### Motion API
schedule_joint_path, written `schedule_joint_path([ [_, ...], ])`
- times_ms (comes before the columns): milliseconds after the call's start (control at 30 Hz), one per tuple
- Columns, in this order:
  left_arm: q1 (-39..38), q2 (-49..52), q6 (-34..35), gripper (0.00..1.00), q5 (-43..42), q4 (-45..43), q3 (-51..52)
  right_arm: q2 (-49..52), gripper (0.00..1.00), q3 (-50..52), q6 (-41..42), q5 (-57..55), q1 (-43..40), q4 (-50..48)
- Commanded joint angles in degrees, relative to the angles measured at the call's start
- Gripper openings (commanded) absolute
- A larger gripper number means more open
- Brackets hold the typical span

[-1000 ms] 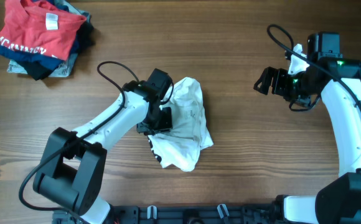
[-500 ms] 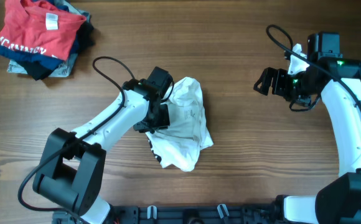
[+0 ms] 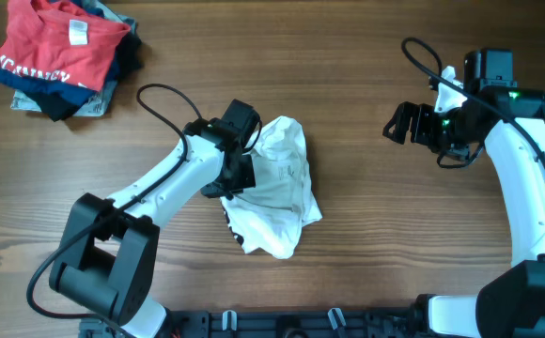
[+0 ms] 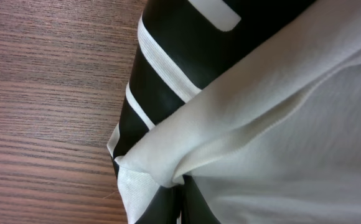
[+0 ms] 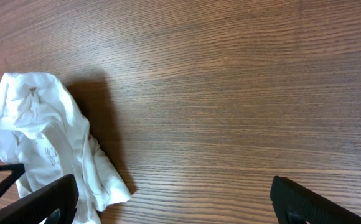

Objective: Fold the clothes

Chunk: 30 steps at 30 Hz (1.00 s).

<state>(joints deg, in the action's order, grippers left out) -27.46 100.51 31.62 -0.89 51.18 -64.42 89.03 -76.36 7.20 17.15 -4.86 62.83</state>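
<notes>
Two grippers shown: the left gripper (image 3: 240,178) is pinched closed on the left edge of the crumpled white shirt (image 3: 277,192), mid-way across the wooden table (image 3: 366,244). The right gripper (image 3: 399,122), farther back and well apart, is spread wide and empty. A red T-shirt (image 3: 61,42) tops the far-left pile.

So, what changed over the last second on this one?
The left gripper shifted slightly along the edge of the crumpled white thin-fabric shirt and closed on it. The right gripper stayed open and still; the shirt and the red-topped clothes pile kept their places.
</notes>
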Motion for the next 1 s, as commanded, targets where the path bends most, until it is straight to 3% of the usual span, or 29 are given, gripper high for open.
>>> schedule_joint_path([
  [0,0.35,-0.24,0.17,0.04,0.33,-0.11,-0.39,0.24,1.00,0.00,-1.20,0.94,0.17,0.20],
  [433,-0.68,-13.62,0.20,0.04,-3.17,2.54,-4.83,0.24,1.00,0.00,-1.05,0.96,0.20,-0.48],
  [667,-9.05,-11.82,0.35,0.04,-3.30,-0.63,-4.81,0.22,1.00,0.00,-1.03,0.96,0.20,-0.26],
  [967,-11.72,-0.50,0.35,0.04,-3.15,-4.11,-4.81,0.24,1.00,0.00,-1.05,0.96,0.20,0.48],
])
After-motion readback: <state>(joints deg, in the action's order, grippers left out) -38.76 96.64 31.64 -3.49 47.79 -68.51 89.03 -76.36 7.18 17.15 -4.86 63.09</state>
